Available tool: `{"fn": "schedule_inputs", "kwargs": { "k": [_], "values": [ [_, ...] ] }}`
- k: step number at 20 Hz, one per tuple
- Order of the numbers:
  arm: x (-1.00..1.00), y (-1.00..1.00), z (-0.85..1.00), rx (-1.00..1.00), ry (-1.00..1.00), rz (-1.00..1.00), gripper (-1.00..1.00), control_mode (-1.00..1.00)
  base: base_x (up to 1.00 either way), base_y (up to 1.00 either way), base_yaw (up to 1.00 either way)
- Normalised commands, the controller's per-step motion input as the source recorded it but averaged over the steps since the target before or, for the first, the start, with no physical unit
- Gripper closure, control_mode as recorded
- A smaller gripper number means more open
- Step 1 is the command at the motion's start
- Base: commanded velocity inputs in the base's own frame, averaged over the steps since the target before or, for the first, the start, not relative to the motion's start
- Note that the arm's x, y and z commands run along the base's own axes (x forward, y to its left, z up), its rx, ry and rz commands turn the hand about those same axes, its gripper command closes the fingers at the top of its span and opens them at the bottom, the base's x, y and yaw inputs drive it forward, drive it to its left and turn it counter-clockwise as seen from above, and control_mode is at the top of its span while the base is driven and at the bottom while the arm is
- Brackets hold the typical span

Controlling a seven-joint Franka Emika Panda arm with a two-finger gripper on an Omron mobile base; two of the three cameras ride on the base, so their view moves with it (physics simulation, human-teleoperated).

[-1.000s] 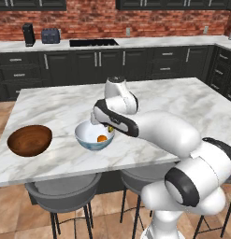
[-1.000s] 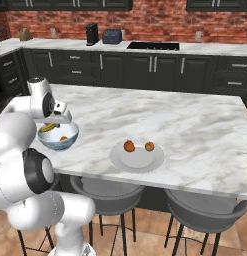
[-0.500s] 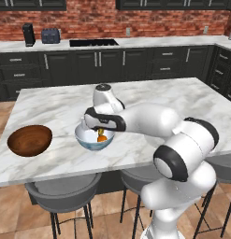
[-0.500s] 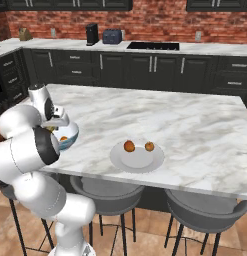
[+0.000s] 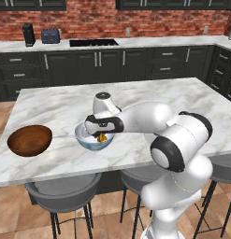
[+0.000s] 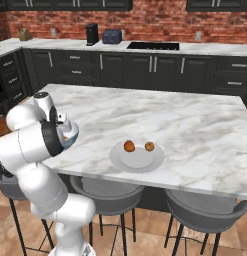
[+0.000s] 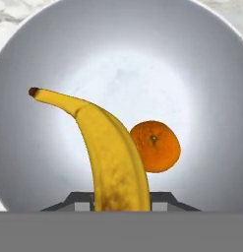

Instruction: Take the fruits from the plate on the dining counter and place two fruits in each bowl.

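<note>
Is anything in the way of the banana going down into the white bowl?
Nothing blocks it. The gripper holds the banana right above the white-blue bowl; an orange lies inside, beside it.

Even, bright rendered light is falling across the kitchen, seemingly from above. The dining counter (image 5: 182,100) is showing soft pale sheen rather than hard glare, and the plate (image 6: 137,159) is casting only a faint shadow. The white-blue bowl (image 7: 211,74) is glowing brightest at its centre and greying toward the rim. The banana (image 7: 110,157) is looking slightly soft, perhaps from closeness
</note>
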Motion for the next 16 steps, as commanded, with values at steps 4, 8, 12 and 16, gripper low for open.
{"fn": "schedule_inputs", "kwargs": {
  "k": [4,8,12,16],
  "values": [
    [0.01,0.0,-0.24,0.0,0.0,0.06,-1.0,-1.0,0.0,0.0,0.0],
    [0.0,0.0,0.0,0.0,0.0,0.0,-1.0,-1.0,0.0,0.0,0.0],
    [0.12,0.0,0.0,0.0,0.0,0.0,-1.0,-1.0,0.0,0.0,0.0],
    [0.01,-0.14,0.48,0.0,0.0,0.0,-1.0,-1.0,0.0,0.0,0.0]
  ]
}}
